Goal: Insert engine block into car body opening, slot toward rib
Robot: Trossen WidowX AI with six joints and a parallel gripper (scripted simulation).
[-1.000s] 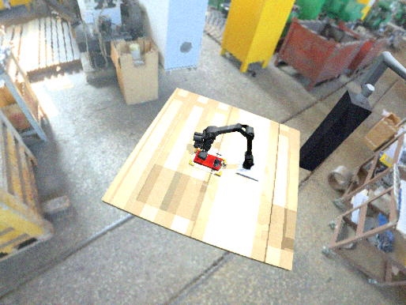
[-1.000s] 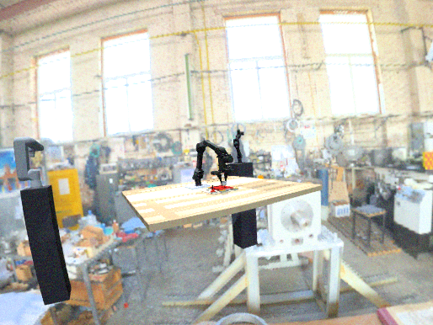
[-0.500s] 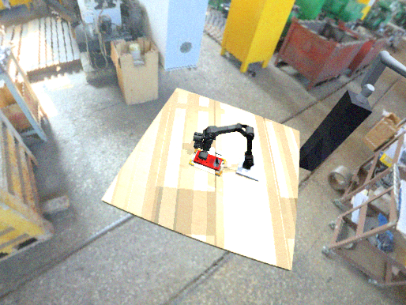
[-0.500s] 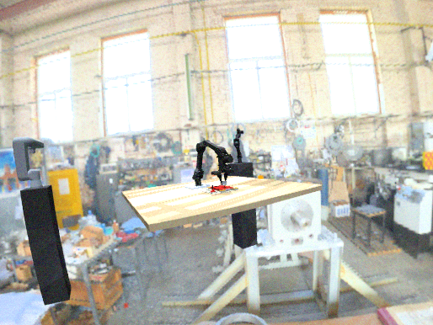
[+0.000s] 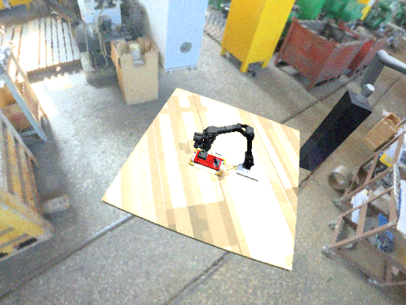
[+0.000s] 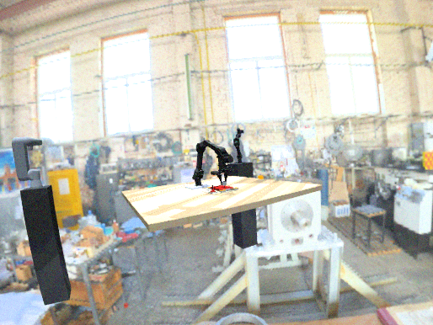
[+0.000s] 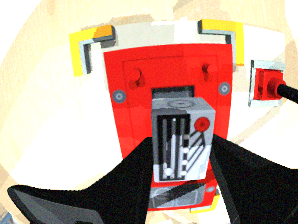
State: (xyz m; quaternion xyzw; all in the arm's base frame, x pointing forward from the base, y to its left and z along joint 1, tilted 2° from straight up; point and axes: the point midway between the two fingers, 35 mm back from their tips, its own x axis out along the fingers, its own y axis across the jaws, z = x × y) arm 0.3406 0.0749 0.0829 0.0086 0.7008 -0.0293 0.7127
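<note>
The grey engine block (image 7: 182,142) is between the two black fingers of my gripper (image 7: 180,141), which is shut on it. Its face with dark slots and a red round cap points toward the wrist camera. The red car body (image 7: 135,110) (image 5: 213,162) (image 6: 221,188) lies flat under the block. A dark strip of the opening (image 7: 172,92) shows just past the block's top edge in the wrist view; the block hides the rest. The wrist view does not show clearly how deep the block sits. In the top and exterior views the gripper is low over the car body.
Yellow-and-grey corner brackets (image 7: 80,50) (image 7: 232,37) stand around the car body. A red part on a grey square base (image 7: 267,84), with a black rod, is beside it at the right of the wrist view. The wooden table top (image 5: 189,225) (image 6: 168,210) carries the arm.
</note>
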